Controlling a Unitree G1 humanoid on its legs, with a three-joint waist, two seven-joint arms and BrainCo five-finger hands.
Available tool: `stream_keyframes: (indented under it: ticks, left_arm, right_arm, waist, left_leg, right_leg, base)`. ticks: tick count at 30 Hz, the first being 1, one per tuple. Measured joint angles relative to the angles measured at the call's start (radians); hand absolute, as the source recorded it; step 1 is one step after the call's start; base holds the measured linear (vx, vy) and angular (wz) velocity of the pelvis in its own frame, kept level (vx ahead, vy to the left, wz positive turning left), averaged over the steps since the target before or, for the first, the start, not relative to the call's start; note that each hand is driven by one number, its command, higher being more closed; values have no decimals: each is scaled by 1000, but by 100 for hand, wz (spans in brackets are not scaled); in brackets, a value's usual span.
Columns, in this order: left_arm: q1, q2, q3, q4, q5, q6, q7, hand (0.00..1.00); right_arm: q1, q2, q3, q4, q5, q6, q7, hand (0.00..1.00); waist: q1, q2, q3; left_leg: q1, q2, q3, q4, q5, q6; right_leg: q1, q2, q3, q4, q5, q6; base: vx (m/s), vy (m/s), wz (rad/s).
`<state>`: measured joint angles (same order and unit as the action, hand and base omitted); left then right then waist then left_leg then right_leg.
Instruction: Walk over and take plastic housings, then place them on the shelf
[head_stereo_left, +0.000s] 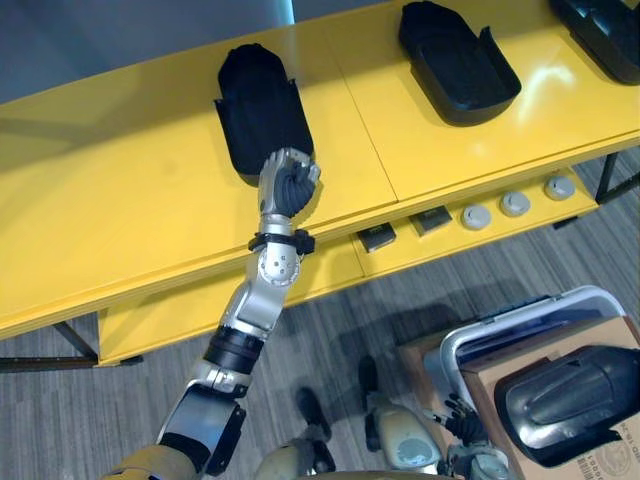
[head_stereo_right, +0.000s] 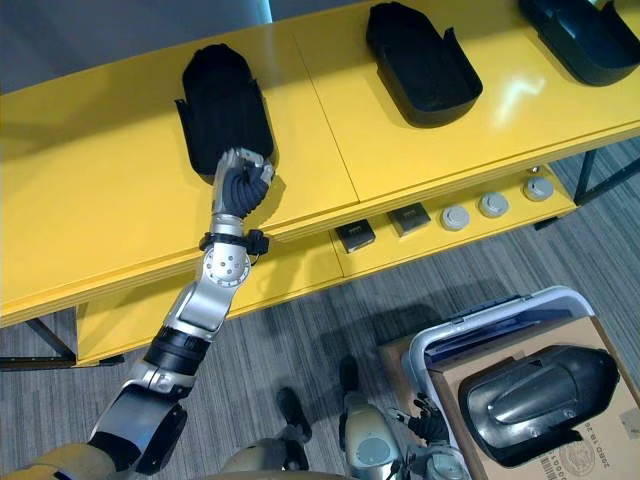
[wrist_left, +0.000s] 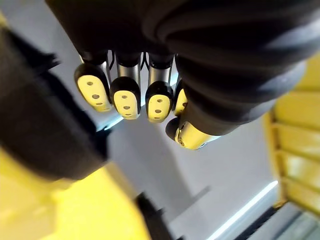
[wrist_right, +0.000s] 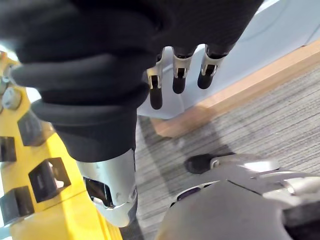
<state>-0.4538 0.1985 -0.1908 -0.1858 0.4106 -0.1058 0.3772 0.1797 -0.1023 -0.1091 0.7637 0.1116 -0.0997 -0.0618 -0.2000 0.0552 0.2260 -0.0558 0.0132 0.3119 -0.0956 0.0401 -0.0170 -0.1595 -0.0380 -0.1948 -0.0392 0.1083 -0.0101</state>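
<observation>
A black plastic housing (head_stereo_left: 258, 105) lies flat on the yellow shelf top (head_stereo_left: 120, 200). My left hand (head_stereo_left: 288, 185) is at its near end, over the shelf's front edge. The fingers (wrist_left: 125, 95) are curled with the thumb close to them and nothing between; the housing (wrist_left: 40, 125) shows as a dark shape beside them. Two more black housings (head_stereo_left: 457, 60) (head_stereo_left: 600, 30) lie further right on the same shelf. Another dark housing (head_stereo_left: 570, 400) rests in a cardboard box at the lower right. My right hand (wrist_right: 175, 75) hangs low by that box, fingers relaxed and holding nothing.
A lower yellow ledge carries small dark square parts (head_stereo_left: 377, 237) and round silver discs (head_stereo_left: 515, 203). The cardboard box sits on a grey plastic bin (head_stereo_left: 520, 320) on the carpet. Dark shelf legs (head_stereo_left: 610, 175) stand at the right and lower left.
</observation>
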Motion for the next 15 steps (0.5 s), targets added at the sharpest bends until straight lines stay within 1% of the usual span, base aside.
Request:
stream_keyframes:
  ticks: [1,2,3,4,5,6,7,8,9,11,12,13,14,15]
  left_arm:
    - [30,15,36,-49,-36,-29,-6,100]
    - [65,23,115,-96,-91,-60,-5,100]
    - [77,23,155,-106,-117,-73,-3,100]
    - [109,23,249,-114,-170,-89,4,100]
    - [147,21,343,-114,-236,-103,27,100]
    - [165,20,385,-113,-270,-109,41,100]
    - [206,18,464,-108,-326,-124,70,100]
    - [250,18,533,-85,-361,-135,103,100]
    - [270,18,564,-65,-372,-139,115,100]
    - [362,18,655,64,-413,-133,145,100]
    - [388,19,670,99,-420,-122,149,100]
    - [446,19,693,174,-423,-91,147,100]
    - [473,19,699,211,-413,-67,141,100]
    - [512,20,703,280,-391,-32,122,100]
  right_arm:
    - [-1,-3,0,2,0,0,1,0]
    - [0,-5,0,8,0,1,2,0]
    - [0,-6,-1,11,0,3,2,0]
    - [-3,-7,-2,18,-1,11,2,0]
    - [-9,-10,-2,38,-3,15,3,0]
    - [-11,-11,-2,47,-4,19,3,0]
    - [-14,-13,-10,56,-5,27,3,0]
    - [-18,-12,-14,56,-5,30,1,0]
    - [-20,-11,-14,56,-5,30,1,0]
    - [-27,-6,-20,52,-6,30,1,0]
    - [-29,-5,-21,47,-7,31,0,0]
    - [-36,-1,-21,39,-9,31,0,0]
    - [-39,1,-21,33,-10,31,0,0]
    - [-41,4,-21,26,-12,31,0,0]
  waist:
    - [6,0,-5]
    - [21,0,-6]
    - [26,0,-6]
    - [30,0,-7]
    - [38,-1,-20]
    - [47,-2,-26]
    - [59,-4,-39]
    - [75,-5,-50]
    - [82,-7,-52]
    - [110,-14,-77]
    - [113,-16,-78]
    - [116,-22,-84]
    - [122,-26,-87]
    - [135,-34,-92]
  left_leg:
    - [-1,0,-6,-1,-3,-5]
    - [0,1,-13,-5,-3,-4]
    - [2,1,-18,-5,-3,-4]
    - [10,1,-35,-5,0,-4]
    - [11,3,-45,-5,2,-5]
    - [13,3,-50,-5,2,-6]
    - [13,3,-63,-6,4,-6]
    - [15,4,-70,-5,6,-3]
    - [18,4,-75,-6,8,-2]
    - [22,2,-95,-5,11,2]
    - [28,2,-99,-5,15,8]
    - [39,2,-111,-5,15,8]
    - [45,2,-113,-5,15,8]
    - [53,2,-113,-5,15,8]
  right_leg:
    - [1,0,-4,-1,0,0]
    - [7,0,-14,-4,0,0]
    - [14,0,-22,-10,0,-1]
    - [33,1,-35,-21,1,-2]
    - [41,1,-46,-24,1,-2]
    - [46,2,-49,-29,1,-3]
    - [54,3,-58,-35,1,-3]
    - [62,3,-69,-37,1,-4]
    - [68,3,-74,-40,1,-4]
    - [89,4,-92,-53,1,-4]
    - [98,3,-101,-53,0,-4]
    - [115,3,-107,-53,-3,-2]
    - [122,3,-107,-54,-5,-1]
    - [129,3,-106,-53,-8,1]
  base:
    - [-17,-2,15]
    - [-21,-4,16]
    - [-14,-6,29]
    - [-5,-5,33]
    - [9,-4,30]
    - [20,-2,26]
    - [42,4,26]
    - [41,9,27]
    - [43,16,27]
    - [43,21,29]
    - [42,28,34]
    - [27,27,26]
    - [26,40,19]
    - [9,39,11]
